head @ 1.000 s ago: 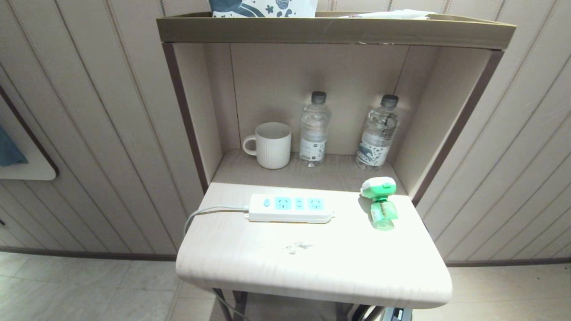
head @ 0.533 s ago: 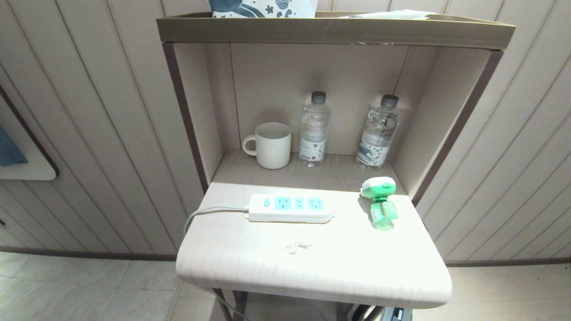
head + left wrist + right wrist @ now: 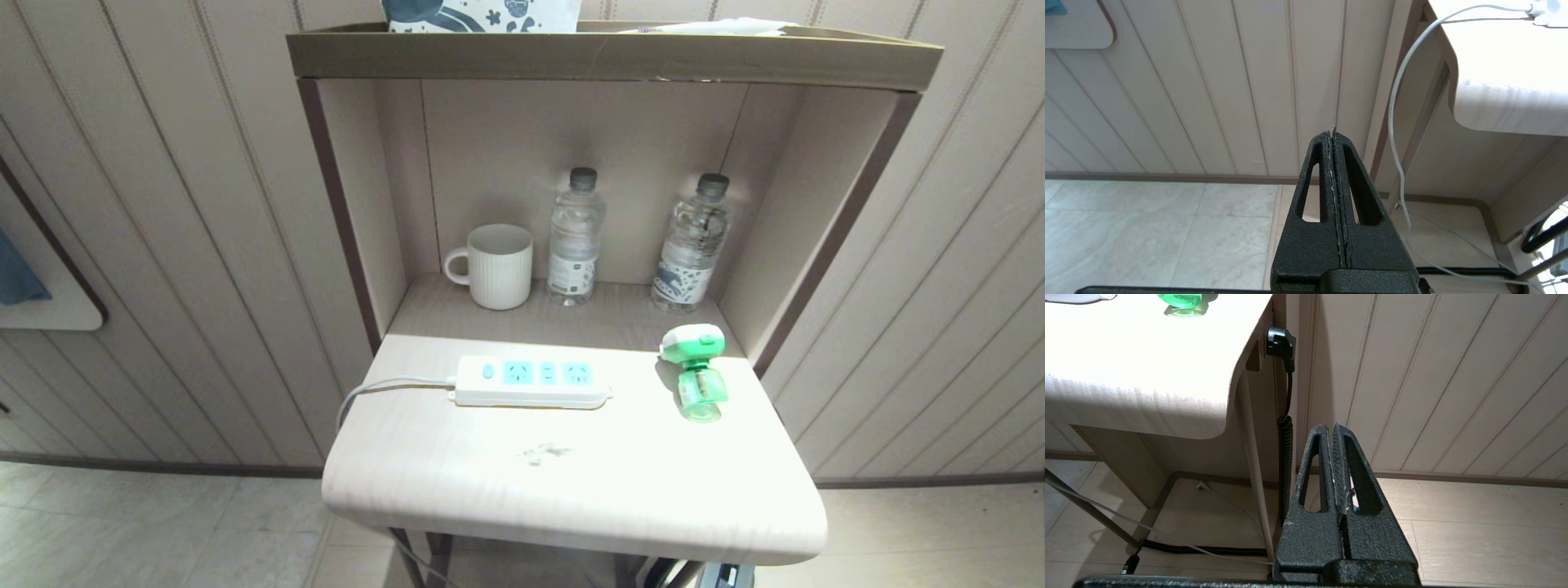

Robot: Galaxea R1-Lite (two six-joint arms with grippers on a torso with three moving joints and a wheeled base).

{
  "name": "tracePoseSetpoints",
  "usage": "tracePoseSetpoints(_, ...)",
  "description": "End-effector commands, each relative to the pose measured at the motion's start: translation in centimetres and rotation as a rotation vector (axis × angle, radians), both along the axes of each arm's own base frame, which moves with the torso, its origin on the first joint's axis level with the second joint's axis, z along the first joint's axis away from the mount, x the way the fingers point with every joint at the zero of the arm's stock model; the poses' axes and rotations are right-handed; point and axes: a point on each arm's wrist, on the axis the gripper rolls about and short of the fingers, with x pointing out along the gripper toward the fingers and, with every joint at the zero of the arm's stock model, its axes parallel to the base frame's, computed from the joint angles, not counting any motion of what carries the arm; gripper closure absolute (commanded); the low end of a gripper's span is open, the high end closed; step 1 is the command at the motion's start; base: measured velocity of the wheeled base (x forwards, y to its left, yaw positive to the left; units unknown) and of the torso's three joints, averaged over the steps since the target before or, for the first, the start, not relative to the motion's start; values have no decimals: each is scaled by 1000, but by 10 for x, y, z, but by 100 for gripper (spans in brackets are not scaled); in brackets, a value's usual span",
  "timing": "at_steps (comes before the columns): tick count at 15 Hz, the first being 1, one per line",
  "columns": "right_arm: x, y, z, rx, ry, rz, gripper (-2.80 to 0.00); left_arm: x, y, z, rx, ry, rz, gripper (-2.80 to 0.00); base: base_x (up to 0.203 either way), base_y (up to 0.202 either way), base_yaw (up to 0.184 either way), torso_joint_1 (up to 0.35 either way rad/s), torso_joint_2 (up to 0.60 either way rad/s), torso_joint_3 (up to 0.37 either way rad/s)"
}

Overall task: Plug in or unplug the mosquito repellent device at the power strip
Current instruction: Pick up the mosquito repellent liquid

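Comparing the head view with the two earlier ones, nothing on the table [image 3: 457, 482] has shifted: the power strip [image 3: 531, 381], the mosquito repellent device [image 3: 696, 370], the mug [image 3: 494, 265] and the two water bottles [image 3: 576, 237] [image 3: 691, 242] all sit where they sat before, and no arm has come into that view. The power strip lies flat on the pale table top near the mouth of the shelf recess, its long axis running left to right, the cord [image 3: 384, 388] leaving its left end and dropping over the table's left edge; its blue socket faces point up and all are free. The mosquito repellent device lies unplugged on its side to the right of the strip, well apart from it, near the table's right rear corner; its long axis runs front to back, with the white-and-green head toward the shelf and the green liquid bottle toward the table's front edge. The left gripper [image 3: 1332, 132] hangs below table height off the table's left side, its fingers pressed together on nothing, with the white cord [image 3: 1396, 122] trailing down beside it. The right gripper [image 3: 1331, 428] hangs below the table's right front corner, its fingers likewise closed and empty, near a black coiled cable [image 3: 1285, 445] and plug [image 3: 1280, 343]; only the green bottom of the device [image 3: 1180, 299] shows in its view.
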Motion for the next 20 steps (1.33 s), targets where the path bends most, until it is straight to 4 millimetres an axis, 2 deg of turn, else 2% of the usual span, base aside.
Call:
tracePoseSetpoints(1, 0, 0, -1, 0, 9, 0, 0, 0, 0, 0, 1, 0, 0, 0, 0, 0, 0, 0, 0, 0)
tracePoseSetpoints(5, -1, 0, 2, -14, 12, 0, 0, 0, 0, 0, 1, 0, 0, 0, 0, 0, 0, 0, 0, 0)
tracePoseSetpoints(6, -4, 0, 12, -15, -6, 1, 0, 0, 0, 0, 1, 0, 0, 0, 0, 0, 0, 0, 0, 0)
tracePoseSetpoints(9, -6, 0, 21, -11, 25, 9, 0, 0, 0, 0, 1, 0, 0, 0, 0, 0, 0, 0, 0, 0)
tracePoseSetpoints(10, -7, 0, 39, -6, 32, 16, 0, 0, 0, 0, 1, 0, 0, 0, 0, 0, 0, 0, 0, 0)
tracePoseSetpoints(11, -9, 1, 67, 4, 14, 33, 0, 0, 0, 0, 1, 0, 0, 0, 0, 0, 0, 0, 0, 0)
tracePoseSetpoints(13, -1, 2, 145, 27, -15, 75, 0, 0, 0, 0, 1, 0, 0, 0, 0, 0, 0, 0, 0, 0)
tracePoseSetpoints(16, 55, 3, 243, 104, 72, 150, 0, 0, 0, 0, 1, 0, 0, 0, 0, 0, 0, 0, 0, 0)
tracePoseSetpoints(18, 93, 11, 279, 173, 201, 241, 0, 0, 0, 0, 1, 0, 0, 0, 0, 0, 0, 0, 0, 0)
tracePoseSetpoints(20, 132, 29, 287, 216, 420, 332, 0, 0, 0, 0, 1, 0, 0, 0, 0, 0, 0, 0, 0, 0)
